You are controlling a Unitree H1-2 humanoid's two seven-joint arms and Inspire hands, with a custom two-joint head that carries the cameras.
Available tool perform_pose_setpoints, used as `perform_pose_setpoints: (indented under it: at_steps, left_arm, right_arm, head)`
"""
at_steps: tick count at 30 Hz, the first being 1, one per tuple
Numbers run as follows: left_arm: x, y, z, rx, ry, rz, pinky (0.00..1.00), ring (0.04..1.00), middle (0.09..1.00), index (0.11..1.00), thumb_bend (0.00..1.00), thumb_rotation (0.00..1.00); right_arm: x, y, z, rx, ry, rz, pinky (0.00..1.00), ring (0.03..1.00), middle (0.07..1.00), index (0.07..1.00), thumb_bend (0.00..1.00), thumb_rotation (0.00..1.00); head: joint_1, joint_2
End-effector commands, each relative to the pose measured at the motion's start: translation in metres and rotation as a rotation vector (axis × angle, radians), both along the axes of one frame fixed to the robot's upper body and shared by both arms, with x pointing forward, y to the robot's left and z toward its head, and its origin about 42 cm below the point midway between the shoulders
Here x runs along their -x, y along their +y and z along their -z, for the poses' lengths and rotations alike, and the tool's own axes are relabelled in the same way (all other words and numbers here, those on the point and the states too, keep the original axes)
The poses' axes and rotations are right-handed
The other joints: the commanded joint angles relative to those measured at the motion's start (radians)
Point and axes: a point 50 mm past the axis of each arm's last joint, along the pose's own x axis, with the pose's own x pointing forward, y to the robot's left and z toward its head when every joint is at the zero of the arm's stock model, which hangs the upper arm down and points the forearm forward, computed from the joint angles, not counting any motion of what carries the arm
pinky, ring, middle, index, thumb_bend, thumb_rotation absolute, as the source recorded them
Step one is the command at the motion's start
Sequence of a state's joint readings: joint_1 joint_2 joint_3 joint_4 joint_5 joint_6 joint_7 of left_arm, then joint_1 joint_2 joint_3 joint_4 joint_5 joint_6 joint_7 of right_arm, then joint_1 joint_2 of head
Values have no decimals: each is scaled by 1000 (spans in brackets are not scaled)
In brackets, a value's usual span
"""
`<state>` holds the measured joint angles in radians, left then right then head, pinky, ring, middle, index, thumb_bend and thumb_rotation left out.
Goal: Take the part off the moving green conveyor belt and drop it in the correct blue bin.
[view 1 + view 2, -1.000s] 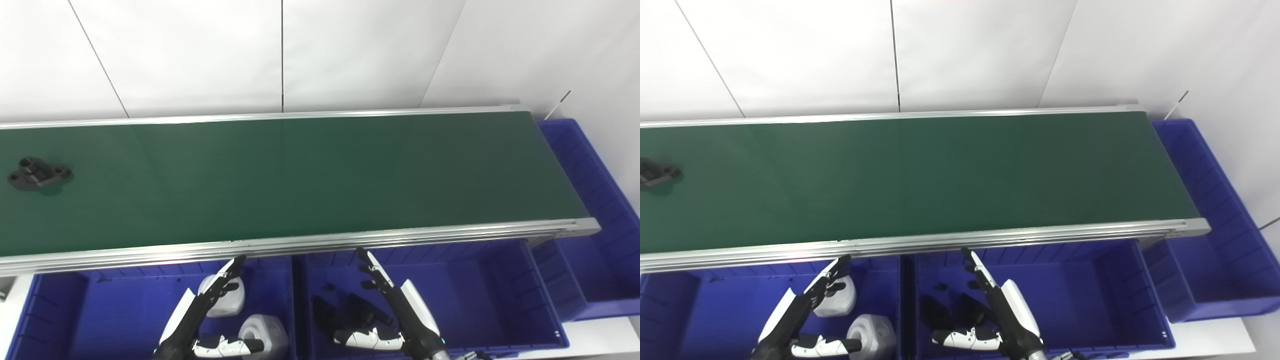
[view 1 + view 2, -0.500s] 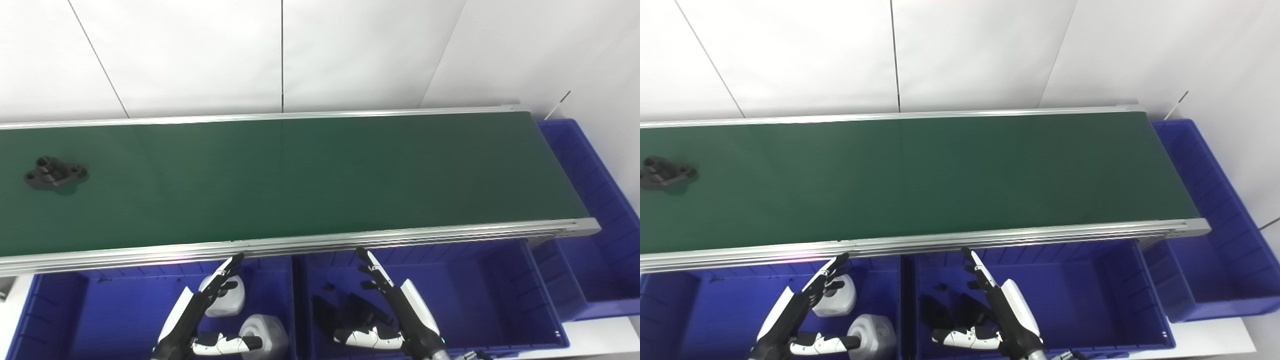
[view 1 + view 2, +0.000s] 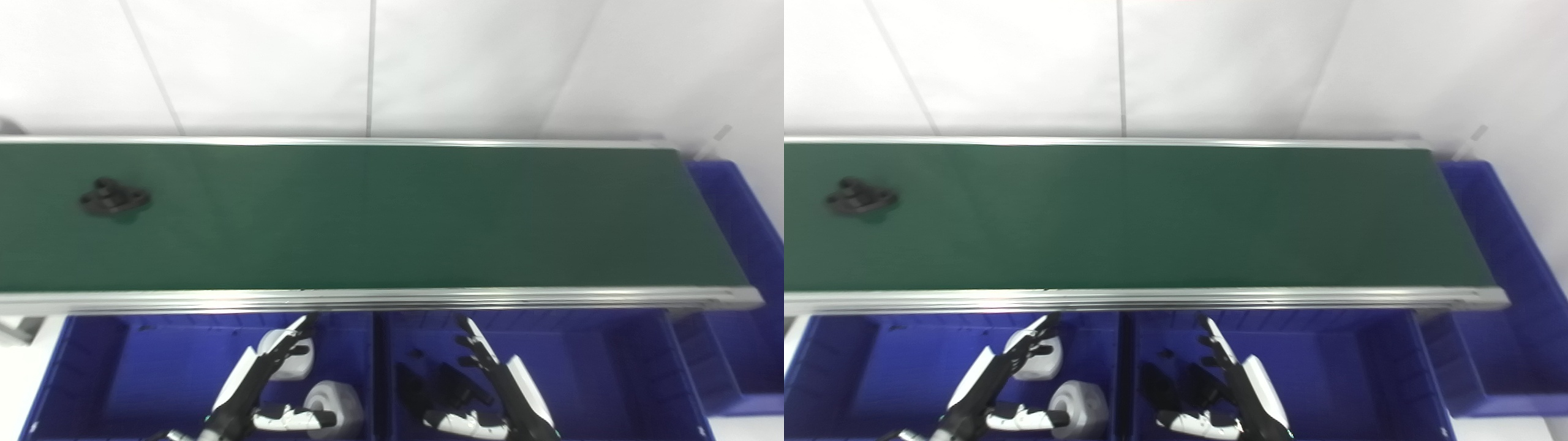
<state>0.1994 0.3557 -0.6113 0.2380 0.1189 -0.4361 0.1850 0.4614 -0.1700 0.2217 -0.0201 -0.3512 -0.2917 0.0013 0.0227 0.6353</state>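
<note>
A black flanged part (image 3: pixel 114 199) lies on the green conveyor belt (image 3: pixel 392 214) near its left end; it also shows in the right eye view (image 3: pixel 860 199). My left hand (image 3: pixel 260 392) is open and empty, held low over the left blue bin (image 3: pixel 92 373). My right hand (image 3: pixel 496 392) is open and empty over the middle blue bin (image 3: pixel 612 367). Both hands are in front of the belt, far right of the part.
The left bin holds two white parts (image 3: pixel 327 407). The middle bin holds several black parts (image 3: pixel 429 383). A third blue bin (image 3: pixel 744 343) stands past the belt's right end. An aluminium rail (image 3: pixel 367 300) edges the belt's near side. A white wall is behind.
The black part has ridden the belt to the right. The whole picture has shifted and blurred, so the camera has moved. Both hands stay open over the bins.
</note>
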Motion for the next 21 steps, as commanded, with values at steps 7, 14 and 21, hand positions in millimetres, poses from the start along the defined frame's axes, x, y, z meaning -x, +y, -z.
perform_pose_setpoints:
  at_steps: [7,14,21]
  left_arm:
    - [-4,-16,-1,23,-56,3,807,884,912,887,807,354]
    - [-5,-23,2,23,-62,-4,806,875,900,874,826,332]
    - [-5,-26,5,10,-63,5,788,868,900,872,838,335]
  right_arm:
    - [1,-14,0,-23,-59,3,839,948,1000,1000,811,443]
    - [-1,-21,5,-29,-61,-2,898,962,1000,1000,822,450]
    - [-1,-25,11,-43,-59,-4,870,956,1000,1000,793,399]
  head:
    - [71,-48]
    - [93,-68]
    - [137,-104]
